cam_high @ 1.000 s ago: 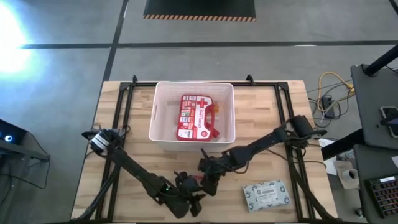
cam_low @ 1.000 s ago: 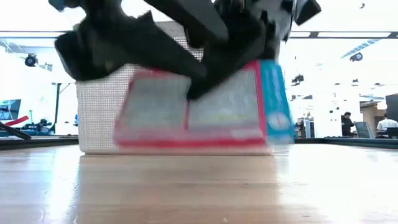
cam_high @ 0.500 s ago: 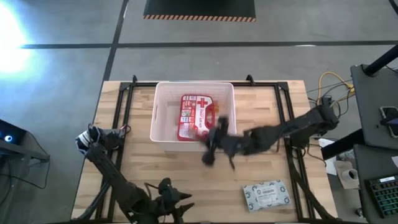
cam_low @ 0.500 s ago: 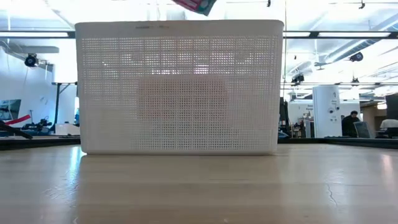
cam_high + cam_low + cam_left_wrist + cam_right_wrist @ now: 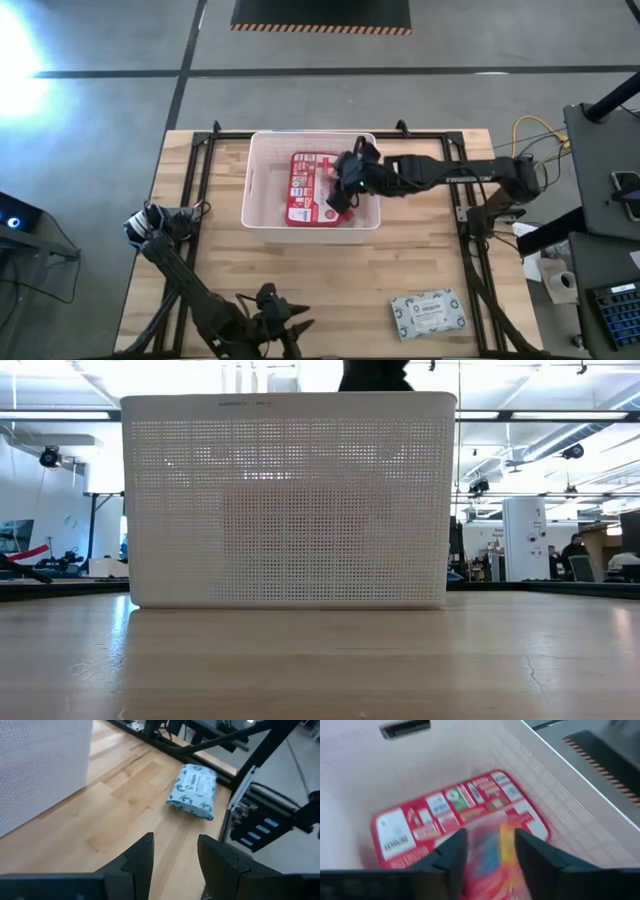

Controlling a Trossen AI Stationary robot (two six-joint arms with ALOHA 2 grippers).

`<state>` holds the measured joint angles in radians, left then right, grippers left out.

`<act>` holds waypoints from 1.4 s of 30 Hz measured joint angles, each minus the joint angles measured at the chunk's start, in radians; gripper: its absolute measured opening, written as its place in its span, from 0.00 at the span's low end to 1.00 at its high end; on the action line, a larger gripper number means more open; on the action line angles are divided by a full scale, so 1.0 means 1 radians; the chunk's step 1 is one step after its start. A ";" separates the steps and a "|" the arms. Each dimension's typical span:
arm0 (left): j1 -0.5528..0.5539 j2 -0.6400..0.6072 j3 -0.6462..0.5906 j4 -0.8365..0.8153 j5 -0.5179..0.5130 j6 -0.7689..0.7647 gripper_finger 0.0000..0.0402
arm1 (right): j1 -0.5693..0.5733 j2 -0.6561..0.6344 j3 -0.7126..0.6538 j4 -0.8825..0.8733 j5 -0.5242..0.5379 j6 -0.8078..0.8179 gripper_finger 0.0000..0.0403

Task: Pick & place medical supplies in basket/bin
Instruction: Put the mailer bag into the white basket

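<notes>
Wood-topped table (image 5: 300,270), pale planks, carrying everything listed below.

White plastic tub (image 5: 262,150), rectangular with rounded corners and perforated walls. It stands at the far middle of the table and is the reference for all places here.

Right arm (image 5: 450,175), dark, reaching in from the tub's right side across its right wall.

Left arm (image 5: 190,280), dark, lying well clear of the tub, toward the near edge of the table on the tub's left side.

Red first-aid case (image 5: 308,185) with a red cross on a white panel, lying flat on the tub floor, roughly central.

Pale patterned soft pack (image 5: 428,313), lying flat on the table outside the tub, well apart from it toward the near right.

Red-white box (image 5: 490,850), with blue and yellow on its face. It is inside the tub above the first-aid case's right part and shows as a smear between the right hand's fingers. Whether it touches the case cannot be told.

Right hand (image 5: 342,192), inside the tub's right half, above the case. Its fingers (image 5: 452,852) stand partly apart with the box in the gap. The fingers are opening, so the box reads as loose rather than clamped.

Left hand (image 5: 175,845), raised over bare table, well short of the tub's near wall. Its fingers are partly apart with nothing between them, pointing toward the soft pack.
</notes>
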<state>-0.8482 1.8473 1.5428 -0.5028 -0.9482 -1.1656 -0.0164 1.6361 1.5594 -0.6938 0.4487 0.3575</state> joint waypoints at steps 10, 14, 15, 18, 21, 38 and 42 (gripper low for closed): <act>0.019 0.000 -0.071 0.020 -0.001 -0.034 0.33 | 0.156 -0.079 -0.024 -0.175 0.045 -0.068 0.70; 0.019 0.000 -0.094 0.030 -0.001 -0.071 0.33 | 0.302 -0.108 -0.027 -0.328 -0.041 -0.035 0.75; 0.018 0.000 -0.099 0.032 -0.001 -0.079 0.33 | 0.340 -0.114 -0.029 -0.363 -0.082 -0.015 0.75; 0.018 0.000 -0.109 0.030 -0.001 -0.086 0.33 | 0.458 -0.113 -0.049 -0.468 -0.199 0.066 0.75; 0.024 0.000 -0.114 0.031 -0.001 -0.086 0.33 | 0.562 -0.114 -0.096 -0.523 -0.302 0.156 0.74; 0.036 0.000 -0.117 0.029 -0.001 -0.086 0.33 | 1.109 -0.111 -0.443 -0.226 -0.290 0.425 0.90; 0.037 0.000 -0.117 0.029 -0.001 -0.086 0.33 | 1.142 -0.111 -0.534 -0.095 -0.262 0.495 0.92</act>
<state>-0.8113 1.8469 1.4261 -0.4736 -0.9489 -1.2518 1.1252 1.5253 1.0251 -0.7885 0.1867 0.8529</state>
